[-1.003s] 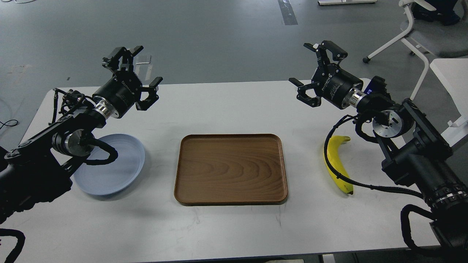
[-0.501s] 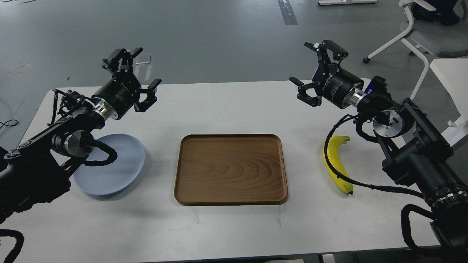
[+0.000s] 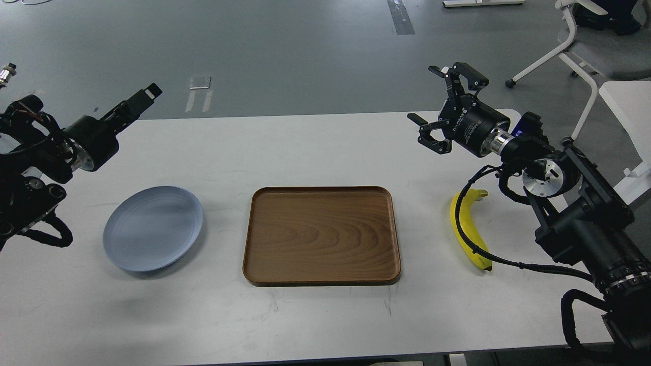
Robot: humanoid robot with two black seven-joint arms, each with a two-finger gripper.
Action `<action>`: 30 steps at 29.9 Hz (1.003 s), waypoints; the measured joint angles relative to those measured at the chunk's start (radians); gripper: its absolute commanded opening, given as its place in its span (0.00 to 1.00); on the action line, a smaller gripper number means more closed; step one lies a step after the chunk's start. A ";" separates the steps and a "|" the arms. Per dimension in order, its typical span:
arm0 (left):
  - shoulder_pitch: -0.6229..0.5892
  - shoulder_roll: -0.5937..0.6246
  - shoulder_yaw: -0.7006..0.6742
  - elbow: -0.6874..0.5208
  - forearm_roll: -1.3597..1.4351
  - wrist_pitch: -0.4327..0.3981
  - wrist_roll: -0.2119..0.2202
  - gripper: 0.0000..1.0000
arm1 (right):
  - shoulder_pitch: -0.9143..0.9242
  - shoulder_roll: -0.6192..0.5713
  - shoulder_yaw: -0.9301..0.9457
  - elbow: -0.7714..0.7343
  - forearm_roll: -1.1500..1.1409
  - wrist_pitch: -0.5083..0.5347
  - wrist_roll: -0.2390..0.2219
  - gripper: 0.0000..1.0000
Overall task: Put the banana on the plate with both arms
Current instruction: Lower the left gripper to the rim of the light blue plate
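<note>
The yellow banana [image 3: 467, 219] lies on the white table [image 3: 325, 147] at the right, lengthwise towards me, with a black cable hose of my right arm draped across it. The pale blue-grey plate [image 3: 152, 227] sits at the left, empty and in full view. My right gripper [image 3: 426, 101] is open and empty, held above the table behind and to the left of the banana. My left gripper [image 3: 140, 101] is at the far left, behind the plate and above the table's back edge; it is seen side-on, so its fingers cannot be told apart.
A rectangular brown wooden tray [image 3: 321, 235] lies empty in the middle of the table, between plate and banana. A white office chair [image 3: 585, 46] and another white tabletop [image 3: 625, 107] stand at the back right. Grey floor lies beyond the table.
My left arm has swung far to the left and back, uncovering the whole plate. My right gripper has shifted slightly right and stays open. Banana, plate and tray have not moved.
</note>
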 measured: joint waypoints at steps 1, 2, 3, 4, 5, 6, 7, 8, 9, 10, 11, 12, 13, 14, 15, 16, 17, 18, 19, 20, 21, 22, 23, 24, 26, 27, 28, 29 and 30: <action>0.007 0.020 0.028 -0.018 0.025 0.048 0.000 0.98 | 0.000 0.000 0.000 0.001 0.000 0.000 0.000 1.00; 0.015 0.034 0.051 -0.027 0.045 0.089 0.000 0.97 | -0.001 -0.001 0.000 0.002 0.000 0.000 0.000 1.00; 0.027 0.044 0.079 -0.034 0.070 0.133 0.000 0.97 | -0.001 -0.001 0.001 0.003 0.000 0.000 0.000 1.00; 0.040 0.050 0.106 -0.039 0.095 0.169 0.000 0.97 | -0.001 -0.002 0.001 0.003 0.000 0.000 0.000 1.00; 0.052 0.053 0.129 -0.042 0.116 0.196 0.000 0.97 | -0.001 -0.002 0.001 0.004 0.000 0.000 0.000 1.00; 0.060 0.056 0.146 -0.043 0.134 0.215 0.000 0.97 | -0.001 -0.003 0.002 0.005 0.000 0.000 0.000 1.00; 0.067 0.057 0.162 -0.043 0.150 0.230 0.000 0.97 | -0.001 -0.003 0.002 0.007 0.000 0.000 0.000 1.00; 0.073 0.058 0.174 -0.043 0.160 0.240 0.000 0.97 | -0.001 -0.003 0.002 0.008 0.000 0.000 0.000 1.00; 0.084 0.059 0.185 -0.041 0.168 0.247 0.000 0.97 | -0.002 -0.003 0.002 0.008 0.000 0.000 0.000 1.00; 0.096 0.059 0.195 -0.038 0.173 0.252 0.000 0.97 | -0.003 -0.002 0.002 0.009 0.000 0.000 0.000 1.00; 0.108 0.059 0.201 -0.035 0.176 0.256 0.000 0.97 | -0.005 -0.002 0.002 0.009 0.000 0.000 0.000 1.00; 0.118 0.059 0.204 -0.030 0.177 0.262 0.000 0.95 | -0.007 -0.001 0.002 0.009 0.000 0.000 0.000 1.00; 0.132 0.058 0.206 -0.022 0.178 0.271 0.000 0.94 | -0.008 -0.001 0.003 0.010 0.000 0.000 0.000 1.00; 0.145 0.055 0.207 -0.010 0.179 0.279 0.000 0.94 | -0.010 -0.001 0.003 0.012 0.000 0.000 0.000 1.00; 0.159 0.052 0.208 0.005 0.179 0.286 0.000 0.94 | -0.011 -0.001 0.003 0.014 0.000 0.000 0.000 1.00; 0.173 0.049 0.208 0.022 0.179 0.291 0.000 0.94 | -0.014 -0.001 0.003 0.015 0.000 0.000 0.000 1.00; 0.185 0.046 0.208 0.037 0.179 0.293 0.000 0.94 | -0.015 -0.002 0.003 0.015 0.000 0.000 0.000 1.00; 0.192 0.045 0.208 0.048 0.179 0.294 0.000 0.94 | -0.016 -0.002 0.003 0.015 0.000 0.000 0.000 1.00; 0.198 0.043 0.208 0.057 0.179 0.295 0.000 0.93 | -0.016 -0.002 0.003 0.016 0.000 0.000 0.000 1.00; 0.203 0.042 0.209 0.064 0.179 0.295 0.000 0.93 | -0.016 -0.002 0.003 0.016 0.000 0.000 0.000 1.00; 0.207 0.041 0.210 0.067 0.179 0.295 0.000 0.92 | -0.016 -0.002 0.003 0.016 0.000 0.000 0.000 1.00; 0.213 0.040 0.212 0.070 0.179 0.295 0.000 0.92 | -0.016 -0.002 0.003 0.016 0.000 0.000 0.000 1.00; 0.218 0.037 0.213 0.072 0.179 0.295 0.000 0.90 | -0.016 -0.002 0.003 0.016 0.000 0.000 0.000 1.00; 0.222 0.033 0.215 0.073 0.179 0.295 0.000 0.86 | -0.016 -0.002 0.003 0.016 0.000 0.000 0.000 1.00; 0.230 0.025 0.218 0.078 0.179 0.295 0.000 0.83 | -0.016 0.000 0.003 0.016 0.000 0.000 0.000 1.00; 0.234 0.020 0.219 0.085 0.178 0.295 0.000 0.81 | -0.016 0.001 0.002 0.016 0.000 0.000 0.000 1.00; 0.238 0.015 0.220 0.096 0.178 0.294 0.000 0.81 | -0.016 0.001 0.001 0.016 -0.001 0.000 0.000 1.00; 0.242 0.007 0.221 0.113 0.178 0.293 0.000 0.80 | -0.016 0.002 0.001 0.016 -0.001 0.000 0.000 1.00; 0.244 -0.004 0.222 0.130 0.178 0.292 0.000 0.80 | -0.016 0.002 0.000 0.016 -0.001 0.000 0.000 1.00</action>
